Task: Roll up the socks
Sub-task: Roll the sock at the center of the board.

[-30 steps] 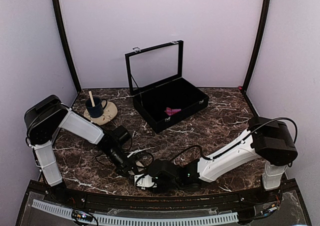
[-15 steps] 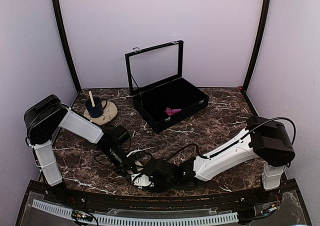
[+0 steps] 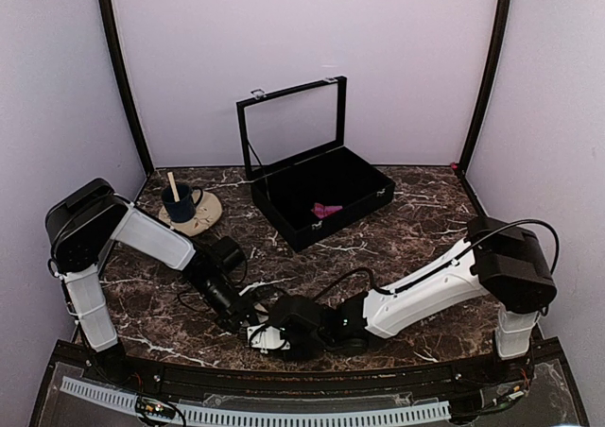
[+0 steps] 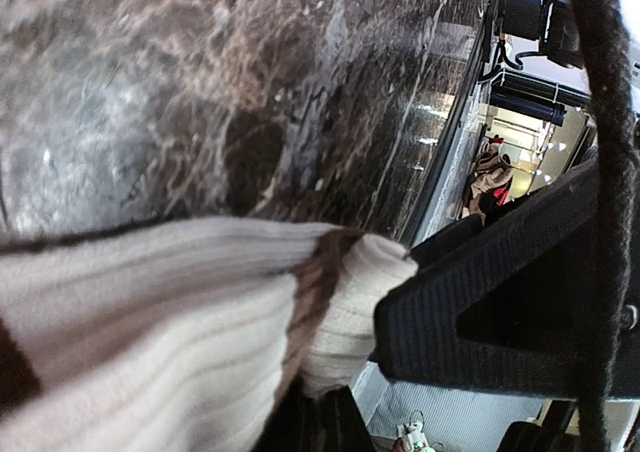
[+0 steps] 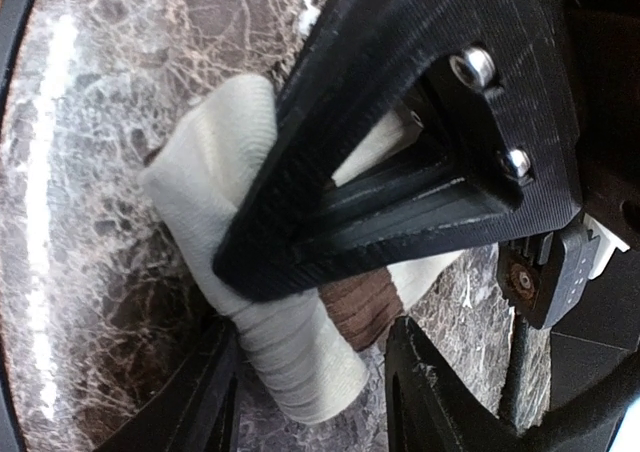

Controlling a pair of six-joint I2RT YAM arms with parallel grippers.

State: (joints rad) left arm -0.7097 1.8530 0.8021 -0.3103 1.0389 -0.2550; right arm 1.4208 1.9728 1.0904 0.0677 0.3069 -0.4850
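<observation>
The cream sock (image 5: 215, 187) lies on the dark marble table (image 3: 416, 229), close to the front edge. It has a brown stripe and is partly rolled up. The left gripper (image 3: 248, 317) is closed and lies right on top of the sock, so it hides the sock's middle. The right gripper (image 5: 312, 330) has one finger on each side of the roll. I cannot tell if they squeeze it. Far back, the pink sock (image 3: 327, 210) sits inside the open black case (image 3: 350, 221). A blue cup (image 3: 179, 203) stands on a saucer (image 3: 202, 219) at the left.
</observation>
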